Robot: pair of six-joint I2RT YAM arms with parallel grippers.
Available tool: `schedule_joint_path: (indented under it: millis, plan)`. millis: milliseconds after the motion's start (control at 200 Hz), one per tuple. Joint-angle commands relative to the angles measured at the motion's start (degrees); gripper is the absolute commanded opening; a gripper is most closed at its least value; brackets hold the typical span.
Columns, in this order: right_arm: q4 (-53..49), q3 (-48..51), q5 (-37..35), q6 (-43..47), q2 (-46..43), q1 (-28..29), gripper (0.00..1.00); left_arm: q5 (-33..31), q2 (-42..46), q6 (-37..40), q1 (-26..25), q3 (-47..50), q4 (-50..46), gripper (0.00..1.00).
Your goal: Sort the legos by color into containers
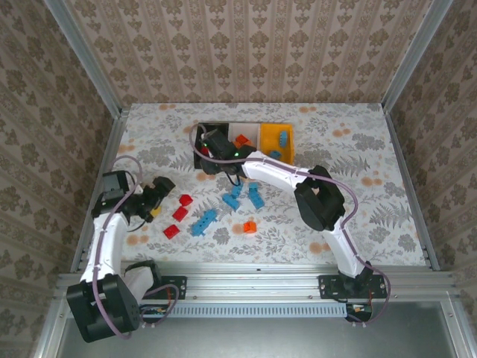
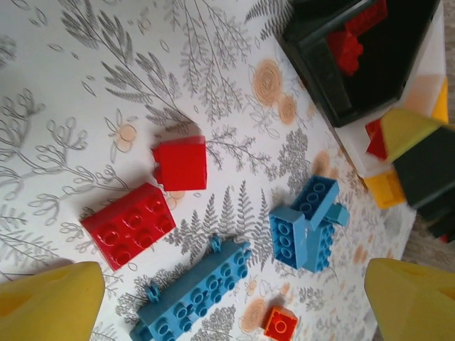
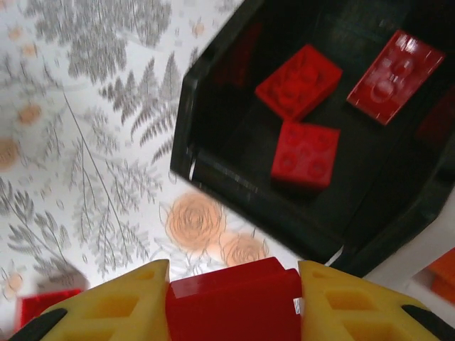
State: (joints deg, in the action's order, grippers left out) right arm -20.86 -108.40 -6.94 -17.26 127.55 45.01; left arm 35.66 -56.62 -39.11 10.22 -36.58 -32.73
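My right gripper (image 3: 234, 302) is shut on a red lego (image 3: 238, 312), held just short of the near wall of the black container (image 3: 242, 192). Three red legos (image 3: 306, 154) lie inside that container. From above, the right gripper (image 1: 216, 151) is at the black container (image 1: 211, 127). My left gripper (image 1: 154, 198) stands open, low over the table, left of the loose legos. Its wrist view looks down on two red legos (image 2: 130, 224), a long blue one (image 2: 192, 291), a blue cluster (image 2: 309, 222) and a small orange one (image 2: 281, 325). Nothing is between its fingers.
The white container (image 1: 250, 133) holds orange legos, and the orange-yellow container (image 1: 291, 145) to its right holds blue ones. Red (image 1: 179, 214), blue (image 1: 203, 221) and orange (image 1: 250, 226) legos are scattered mid-table. Walls close off the table's back and sides.
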Motion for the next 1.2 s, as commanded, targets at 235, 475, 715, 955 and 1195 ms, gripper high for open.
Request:
schedule_joint_path:
  millis: [235,475,715,955,1195]
  plan:
    - [-3.1,-14.4,0.7,-3.8,9.7,-4.9,0.4,6.3,0.5,-0.9,-2.3,4.6,4.5,0.97]
    - [-13.5,-30.9,0.7,0.1,19.1,-5.1,0.49,6.0,-1.7,-0.9,-4.0,3.0,4.7,0.97]
    - [-13.0,-31.1,1.6,1.5,15.7,-4.6,0.66,5.5,-1.7,-1.0,-4.9,1.8,4.4,0.97]
    - [-6.4,-7.5,-6.7,-1.8,-4.4,-2.7,0.65,-1.0,-0.1,0.1,-12.6,-0.9,2.8,0.99]
    - [-3.1,31.1,-4.7,-5.6,-25.9,-2.7,0.67,-8.6,-2.2,-3.7,-32.7,1.4,13.3,1.0]
